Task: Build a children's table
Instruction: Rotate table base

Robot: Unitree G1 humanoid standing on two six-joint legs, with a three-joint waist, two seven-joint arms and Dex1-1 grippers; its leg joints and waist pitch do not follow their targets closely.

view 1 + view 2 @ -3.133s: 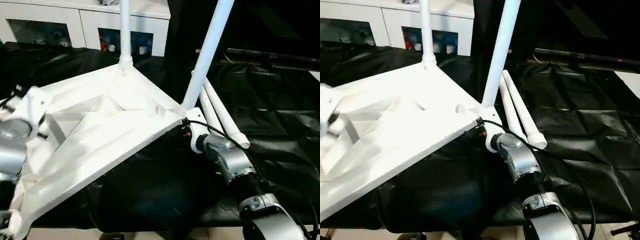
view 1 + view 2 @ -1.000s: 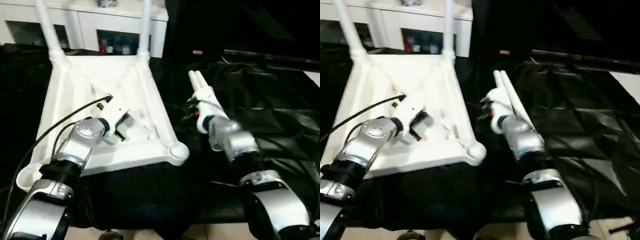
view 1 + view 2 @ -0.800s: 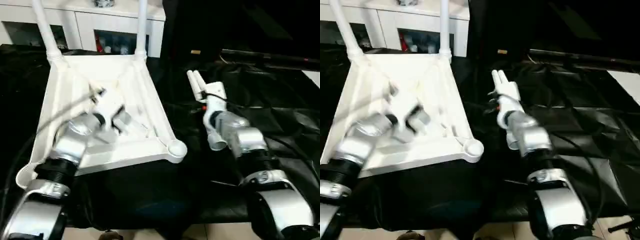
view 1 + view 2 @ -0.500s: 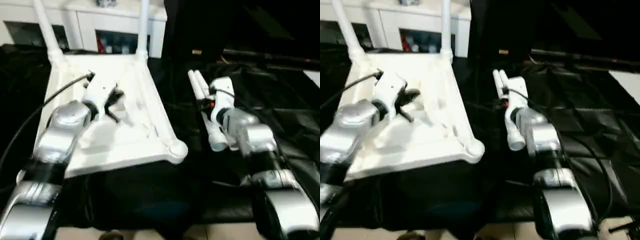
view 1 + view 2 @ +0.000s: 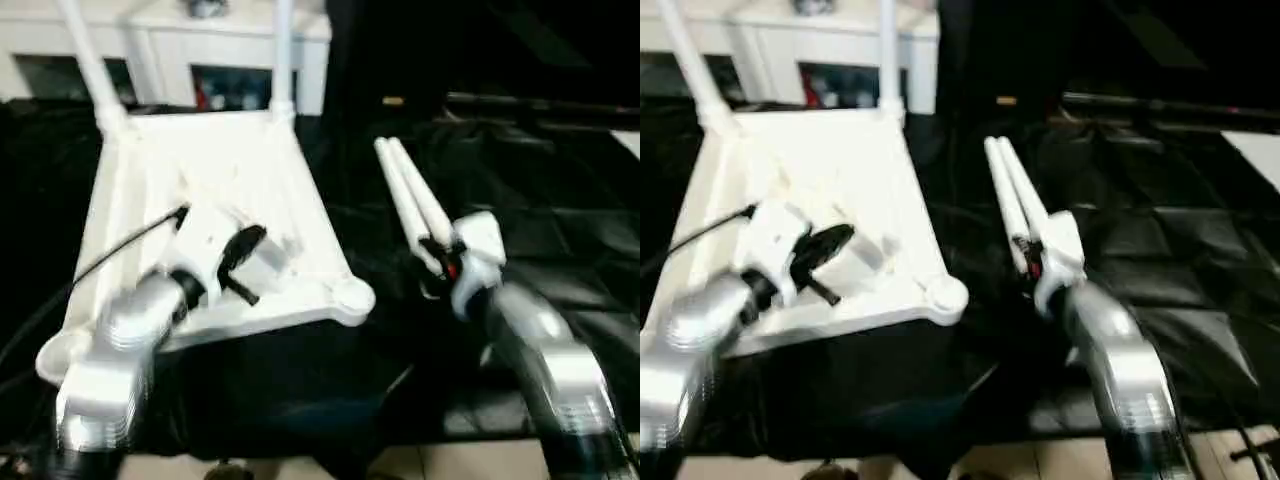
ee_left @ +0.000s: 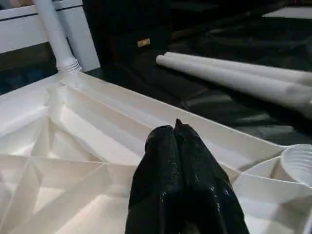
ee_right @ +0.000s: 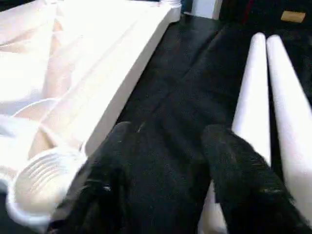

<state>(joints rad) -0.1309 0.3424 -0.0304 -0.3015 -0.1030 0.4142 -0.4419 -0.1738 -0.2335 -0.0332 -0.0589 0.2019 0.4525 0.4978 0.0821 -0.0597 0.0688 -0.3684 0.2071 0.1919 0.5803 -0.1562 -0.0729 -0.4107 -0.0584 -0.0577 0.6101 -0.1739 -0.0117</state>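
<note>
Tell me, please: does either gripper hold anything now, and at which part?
Nothing is held. The left gripper is shut above the tabletop; the right gripper is open beside the loose legs.

A staged indoor room, perhaps a lab, is suggested: black sheeting (image 5: 560, 220) is spread before a white glass-doored cabinet (image 5: 170, 55).

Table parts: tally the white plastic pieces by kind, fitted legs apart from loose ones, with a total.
White ribbed plastic table top, underside up: 1
White tubular legs standing in its far corner sockets: 2
Loose white tapered legs lying on the black sheet: 2
Total: 5
</note>
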